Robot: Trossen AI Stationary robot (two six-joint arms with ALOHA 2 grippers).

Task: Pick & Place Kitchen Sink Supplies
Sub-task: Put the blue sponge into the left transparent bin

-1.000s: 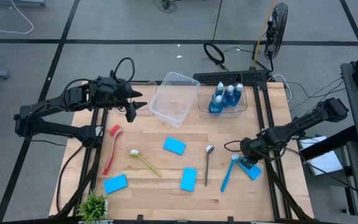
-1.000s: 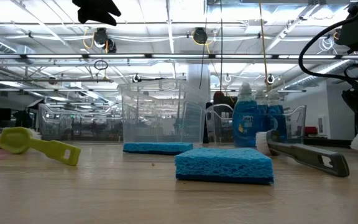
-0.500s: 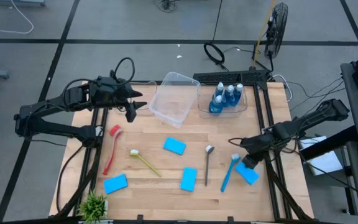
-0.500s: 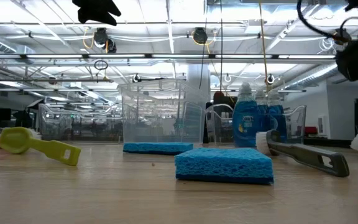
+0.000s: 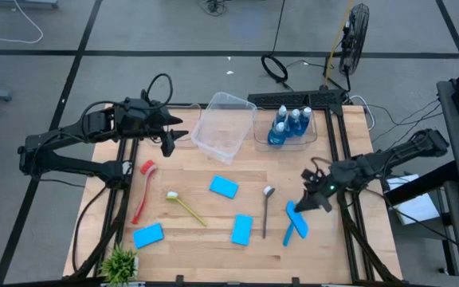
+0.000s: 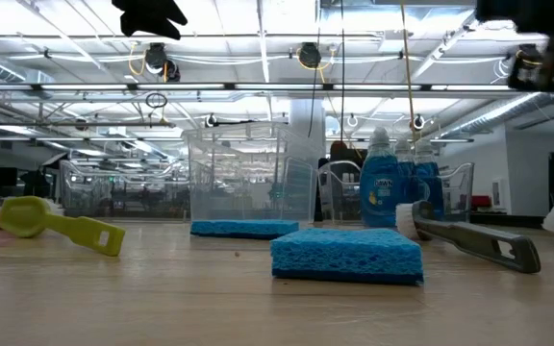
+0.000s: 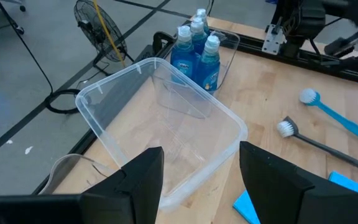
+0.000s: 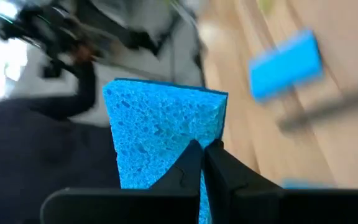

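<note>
Since a second ago the right gripper [image 5: 309, 199] has lifted off the table's right edge and swung inward, pinching a blue sponge [image 8: 166, 134] by one thin edge above the blue brush [image 5: 291, 229]. That narrow bite could let the sponge slip on the way to the empty bin [image 5: 223, 126]. The left gripper [image 7: 201, 168] hangs spread and empty beside that bin

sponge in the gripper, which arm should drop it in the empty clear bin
Right. The right gripper is shut on the sponge; the left gripper hangs open beside the empty bin.
</note>
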